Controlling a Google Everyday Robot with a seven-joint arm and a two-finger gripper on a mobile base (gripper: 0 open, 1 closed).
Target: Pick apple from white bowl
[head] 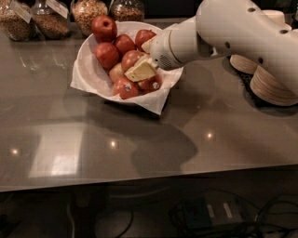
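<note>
The white bowl (91, 69) is wide and shallow, lined with white paper whose corners overhang the rim. It stands at the back left of the grey counter and holds several red apples (107, 55). My gripper (141, 70) reaches in from the right on a thick white arm (242, 35). Its cream-coloured fingers sit low among the apples at the bowl's right side, over a pale apple (117, 72) and above two front apples (125, 87).
Glass jars of grain (88, 11) line the back edge behind the bowl. Stacks of cream disposable bowls (272, 86) stand at the right, partly behind my arm. Cables (209, 216) lie on the floor below the counter's front edge.
</note>
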